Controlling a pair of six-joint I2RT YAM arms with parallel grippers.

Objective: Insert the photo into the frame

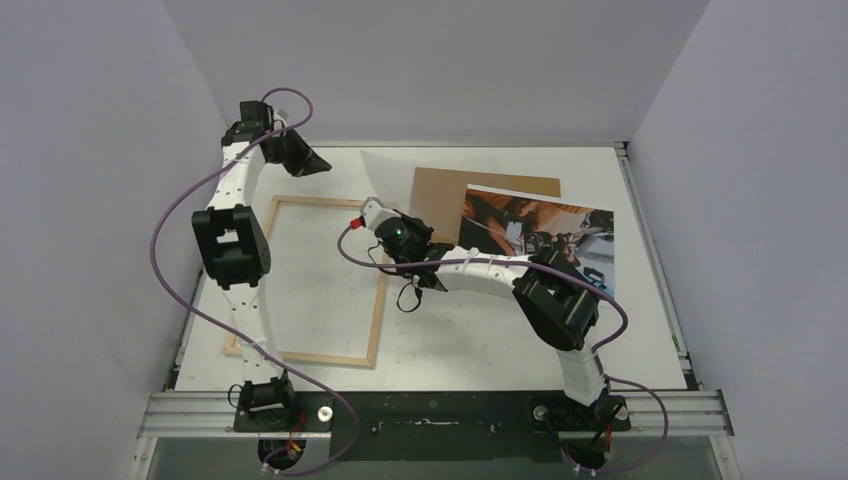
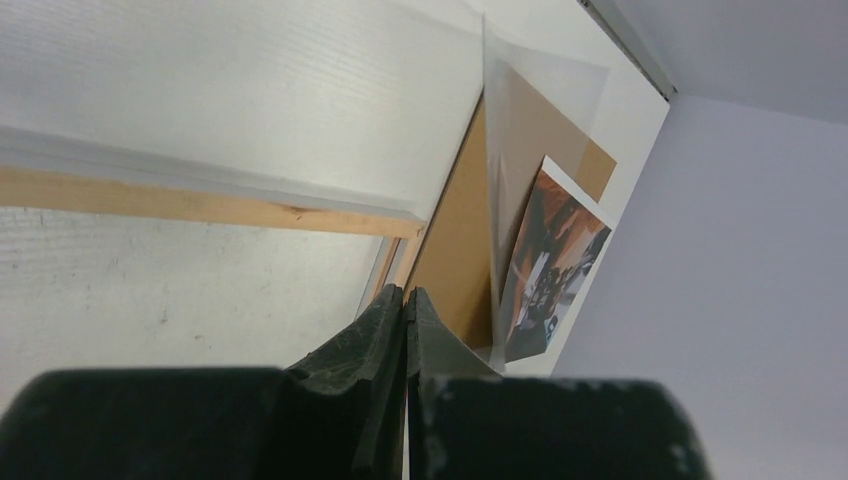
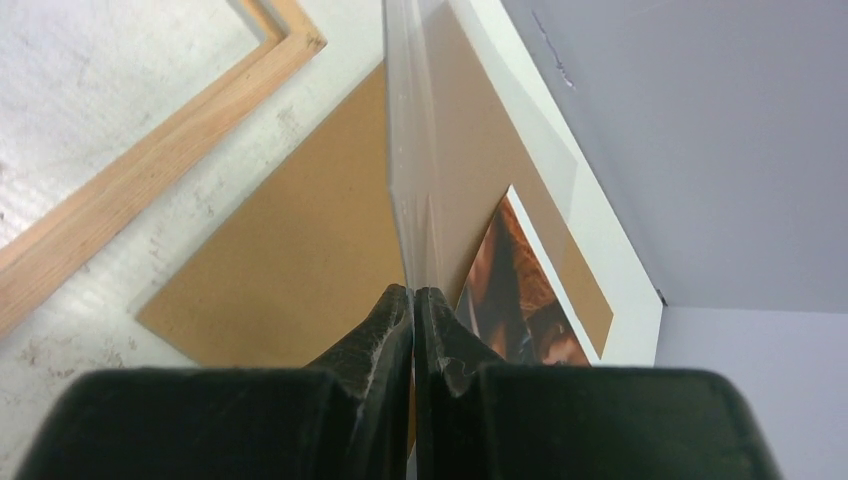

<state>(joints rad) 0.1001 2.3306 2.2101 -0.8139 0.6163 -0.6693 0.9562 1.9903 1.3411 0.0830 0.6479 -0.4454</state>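
The frame (image 1: 379,300) lies pale wood back up on the left of the table; it also shows in the left wrist view (image 2: 200,205) and the right wrist view (image 3: 150,190). The photo (image 1: 540,230) lies picture up at the right, partly on a brown backing board (image 1: 480,185), and partly under my right arm. My right gripper (image 1: 412,225) is shut on the edge of a clear sheet (image 3: 410,170) that stands up from the jaws (image 3: 413,292) over the board (image 3: 290,260). My left gripper (image 1: 322,166) is shut (image 2: 405,292), with nothing seen in it, above the frame's far edge.
The clear sheet (image 1: 385,170) rises between the frame and the board. Grey walls close in the table on the left, back and right. A metal rail (image 1: 430,410) runs along the near edge. Purple cables loop off both arms.
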